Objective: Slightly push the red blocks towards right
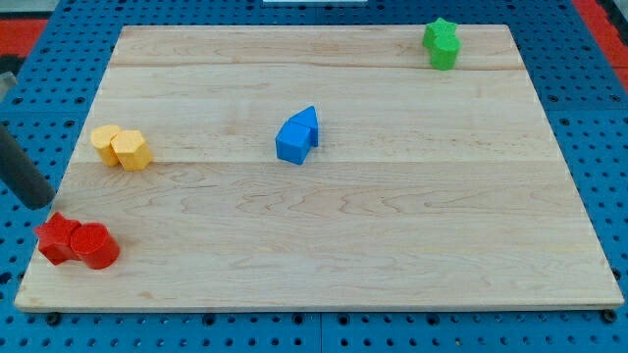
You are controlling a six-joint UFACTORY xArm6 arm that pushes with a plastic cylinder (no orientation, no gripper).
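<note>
Two red blocks sit touching at the board's bottom left corner: a star-like red block (57, 236) on the view's left and a red cylinder (94, 246) on its right. My dark rod comes in from the left edge, and my tip (41, 203) is just above and slightly left of the star-like red block, very close to it. I cannot tell whether it touches.
Two yellow blocks (123, 147) sit together at the left, above the red ones. Two blue blocks are at the board's middle. Two green blocks are at the top right. The wooden board (392, 235) lies on a blue pegboard.
</note>
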